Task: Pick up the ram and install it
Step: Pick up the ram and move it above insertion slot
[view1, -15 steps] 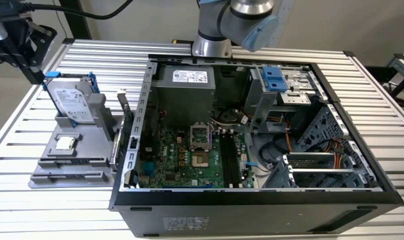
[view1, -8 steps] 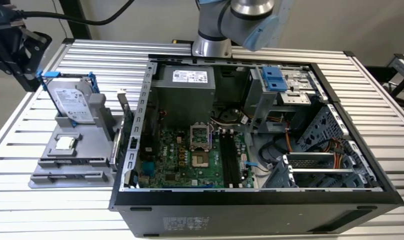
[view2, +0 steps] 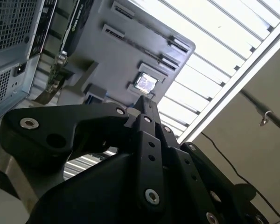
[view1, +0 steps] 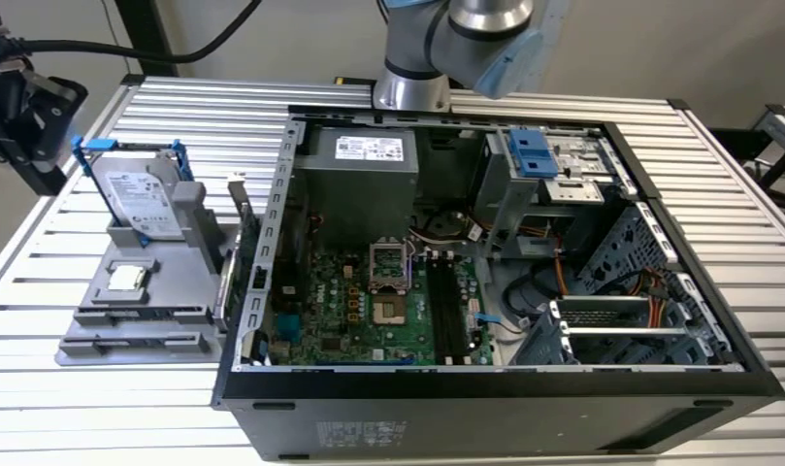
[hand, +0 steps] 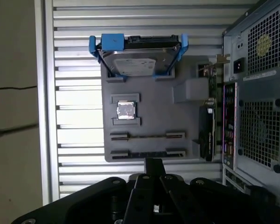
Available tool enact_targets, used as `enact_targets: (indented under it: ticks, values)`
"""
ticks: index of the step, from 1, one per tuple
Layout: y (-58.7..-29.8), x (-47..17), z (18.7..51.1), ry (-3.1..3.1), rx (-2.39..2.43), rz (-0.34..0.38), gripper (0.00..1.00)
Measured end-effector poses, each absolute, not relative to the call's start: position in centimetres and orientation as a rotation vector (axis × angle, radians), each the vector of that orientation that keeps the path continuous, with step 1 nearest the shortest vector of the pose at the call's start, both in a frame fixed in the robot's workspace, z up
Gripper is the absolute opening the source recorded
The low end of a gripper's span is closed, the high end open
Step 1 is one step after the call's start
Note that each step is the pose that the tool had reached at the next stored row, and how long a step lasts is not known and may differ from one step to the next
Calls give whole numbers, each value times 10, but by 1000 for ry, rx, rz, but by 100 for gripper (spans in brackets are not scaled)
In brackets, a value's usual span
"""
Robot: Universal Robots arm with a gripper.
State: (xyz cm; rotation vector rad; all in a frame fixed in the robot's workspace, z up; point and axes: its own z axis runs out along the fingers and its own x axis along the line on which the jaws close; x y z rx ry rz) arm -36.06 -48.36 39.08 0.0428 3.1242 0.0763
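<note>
Slatted metal counter (view1: 55, 408) carries an open PC case (view1: 496, 388) with a grey tray (hand: 149, 116) beside it. Ram (hand: 144, 153) lies in the tray's end slot, beyond the CPU (hand: 125, 110) and the blue-framed hard drive (hand: 137, 58); an upright card (hand: 207, 126) stands between tray and case. Pincer (hand: 154, 162) hangs clear of the tray, fingers pinched together, empty.

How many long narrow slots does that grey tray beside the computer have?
2. One slot lies next to the square chip; the other slot lies just beyond it, along the grey tray's edge farthest from the hard drive.
</note>
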Motion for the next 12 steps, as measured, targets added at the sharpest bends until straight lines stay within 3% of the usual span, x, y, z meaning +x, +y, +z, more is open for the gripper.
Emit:
enact_targets:
  ticks: [12]
  values:
    - [-496, -367, 390, 3125, 2, 77, 0]
